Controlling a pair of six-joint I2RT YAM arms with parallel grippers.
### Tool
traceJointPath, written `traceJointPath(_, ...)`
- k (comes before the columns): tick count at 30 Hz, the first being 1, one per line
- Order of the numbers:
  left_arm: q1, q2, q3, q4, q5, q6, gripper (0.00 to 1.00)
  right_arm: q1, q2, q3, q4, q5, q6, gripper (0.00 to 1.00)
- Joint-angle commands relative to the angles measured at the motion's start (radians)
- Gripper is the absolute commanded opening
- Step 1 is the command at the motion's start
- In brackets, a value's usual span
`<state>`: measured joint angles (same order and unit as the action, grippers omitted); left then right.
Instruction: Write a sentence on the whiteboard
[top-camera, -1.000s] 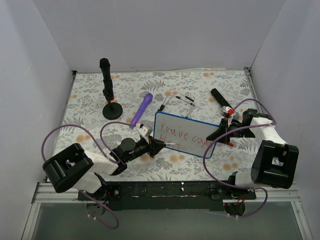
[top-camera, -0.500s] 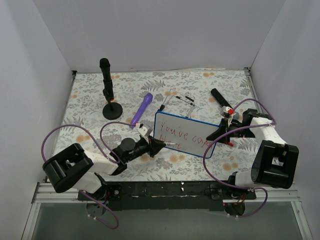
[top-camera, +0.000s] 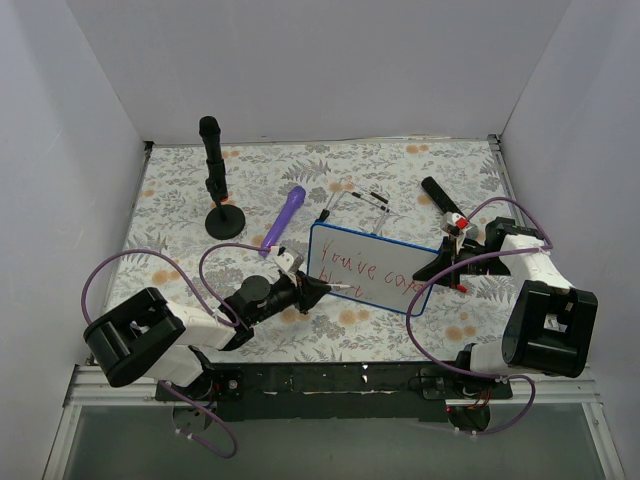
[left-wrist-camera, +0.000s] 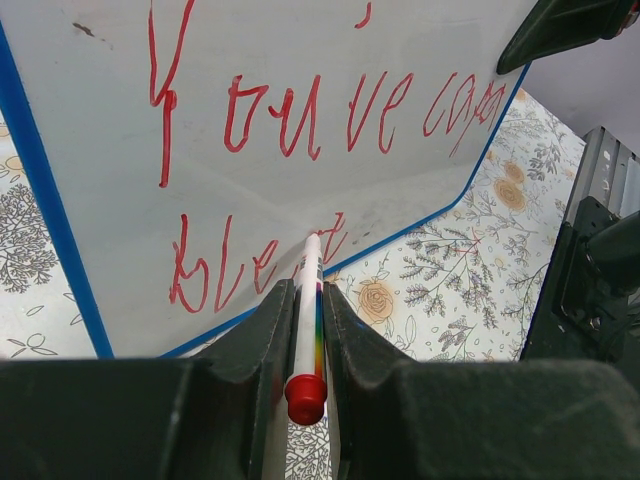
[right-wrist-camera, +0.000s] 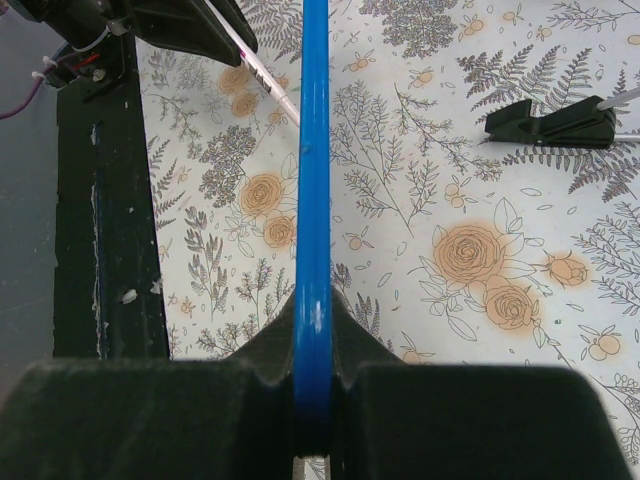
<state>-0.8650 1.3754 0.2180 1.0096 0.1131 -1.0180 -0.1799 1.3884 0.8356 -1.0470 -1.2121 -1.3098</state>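
Top external view: whiteboard (top-camera: 372, 268) sits on the floral table (top-camera: 180, 200), right of centre, between the two arms. Sentence (top-camera: 362, 272) in red runs across it in two lines. Left fingers (top-camera: 314, 290) at the board's near-left edge, right fingers (top-camera: 437, 267) at its right edge. Flat or lifted, cannot tell from here.

Left wrist view: left fingers (left-wrist-camera: 272, 325) closed tight on a marker (left-wrist-camera: 307, 315), with a white barrel, a rainbow stripe and a red butt end toward the camera. Marker tip touches the board at the end of the second line. Top line reads "You've" plus a word starting "ca"; the lower line starts "ble", last letters unclear. Blue rim runs down the board's left side and along its near edge.

Right wrist view: right fingers (right-wrist-camera: 350, 345) pinched shut on the whiteboard's blue rim (right-wrist-camera: 313, 200), seen edge-on, running straight away from the camera. Marker and left fingers show top left.

Elsewhere on the table: black stand (top-camera: 217, 190) upright at back left, purple stick-shaped object (top-camera: 284, 220) lying just left of the board, small black piece (top-camera: 438, 192) back right.
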Motion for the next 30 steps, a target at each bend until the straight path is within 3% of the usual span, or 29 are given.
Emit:
traceJointPath(1,0.015,-0.016,-0.011,-0.005,-0.052,0.022,0.0,0.007,-0.009,0.0,-0.008,0.085,-0.016,0.01)
traceJointPath(30,0.015,0.079,-0.002,0.061,0.034,-0.007,0.0,0.007,-0.009,0.0,-0.01,0.086,-0.016,0.01)
